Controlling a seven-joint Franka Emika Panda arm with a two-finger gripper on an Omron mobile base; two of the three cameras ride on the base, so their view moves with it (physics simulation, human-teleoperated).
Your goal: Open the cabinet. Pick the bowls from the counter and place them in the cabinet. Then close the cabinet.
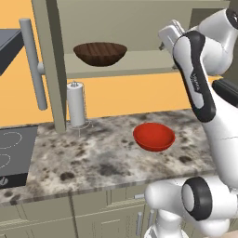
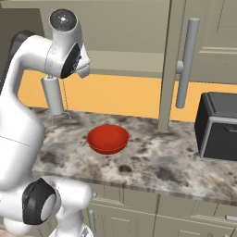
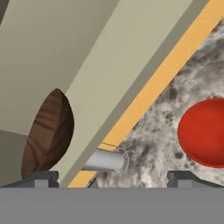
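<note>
The cabinet (image 1: 139, 62) stands open, its left door (image 1: 49, 65) swung out with its long grey handle (image 1: 32, 65). The dark brown wood-grain bowl (image 1: 100, 53) rests on the inner shelf and also appears at the left of the hand view (image 3: 48, 131). The red bowl (image 1: 154, 136) sits alone on the counter (image 1: 93, 158), about midway along it (image 2: 108, 138). My gripper (image 3: 113, 178) is open and empty. It is raised near the shelf's right end (image 1: 167, 33), to the right of the brown bowl and above the red bowl (image 3: 203, 131).
A paper towel holder (image 1: 76, 104) stands at the back of the counter under the cabinet. The black stovetop (image 1: 11, 153) lies at the left. The right cabinet door (image 2: 166, 69) juts out edge-on, and a black appliance (image 2: 217, 125) sits beyond it.
</note>
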